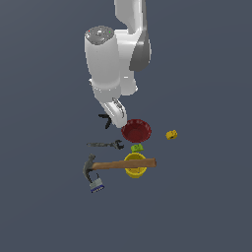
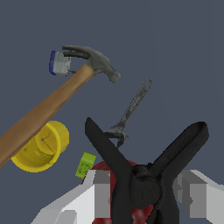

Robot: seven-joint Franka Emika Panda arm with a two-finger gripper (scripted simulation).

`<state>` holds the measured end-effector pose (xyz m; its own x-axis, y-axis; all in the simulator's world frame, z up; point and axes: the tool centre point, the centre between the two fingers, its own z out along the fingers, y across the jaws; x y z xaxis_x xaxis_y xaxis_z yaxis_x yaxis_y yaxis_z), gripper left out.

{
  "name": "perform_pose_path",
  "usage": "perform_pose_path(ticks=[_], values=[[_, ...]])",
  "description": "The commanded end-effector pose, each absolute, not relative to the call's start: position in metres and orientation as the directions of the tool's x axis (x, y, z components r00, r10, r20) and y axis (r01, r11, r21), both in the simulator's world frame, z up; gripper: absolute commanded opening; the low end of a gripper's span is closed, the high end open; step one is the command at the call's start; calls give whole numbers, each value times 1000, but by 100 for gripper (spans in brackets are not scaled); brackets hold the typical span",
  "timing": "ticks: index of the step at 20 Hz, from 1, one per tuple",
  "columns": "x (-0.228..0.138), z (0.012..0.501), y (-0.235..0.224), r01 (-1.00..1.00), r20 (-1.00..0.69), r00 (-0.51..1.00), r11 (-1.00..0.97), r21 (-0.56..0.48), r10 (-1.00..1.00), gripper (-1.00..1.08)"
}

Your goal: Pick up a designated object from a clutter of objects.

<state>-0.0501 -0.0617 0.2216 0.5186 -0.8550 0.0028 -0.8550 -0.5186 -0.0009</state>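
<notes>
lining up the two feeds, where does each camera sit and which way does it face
Exterior view: off the arm, looking down on the white arm and the scattered items.
Wrist view: on the wrist, facing past the tool, whose grey fingers flank the black clamp.
Shared: hammer, wrench, yellow cup, padlock.

I see a plain dark grey floor [image 1: 206, 206] with no edge or corner in either view. Lying on it: a red bowl [image 1: 136, 131], a grey wrench [image 1: 105, 144] just beside it toward the exterior view's left, a small green bit [image 1: 137, 147] between bowl and yellow cup [image 1: 135, 166], and a small yellow bit [image 1: 171, 134] apart toward the exterior view's right. A hammer [image 1: 118, 165] lies across the cup's rim, its head beside a padlock [image 1: 96, 184].
</notes>
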Motion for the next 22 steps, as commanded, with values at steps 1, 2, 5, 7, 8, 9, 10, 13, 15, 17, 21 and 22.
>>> perform_pose_path(ticks=[1, 2, 5, 7, 8, 9, 10, 13, 15, 17, 21, 22], values=[[-54, 247, -55, -855, 4, 518, -518, 1, -855, -100], [-55, 257, -53, -855, 4, 518, -518, 1, -855, -100], [-58, 287, -46, -855, 4, 518, -518, 1, -855, -100], [-60, 306, -41, -855, 4, 519, -519, 1, -855, -100], [-61, 316, -38, -855, 4, 519, -519, 1, -855, -100], [-62, 325, -36, -855, 4, 519, -519, 1, -855, -100], [-63, 333, -34, -855, 3, 519, -519, 1, -855, -100], [-65, 357, -28, -854, 3, 520, -520, 1, -854, -100], [-66, 370, -24, -854, 2, 520, -520, 1, -854, -100], [-66, 381, -21, -854, 2, 520, -520, 1, -854, -100], [-67, 397, -17, -854, 1, 521, -521, 0, -854, -100], [-67, 400, -16, -854, 1, 521, -521, 0, -854, -100]])
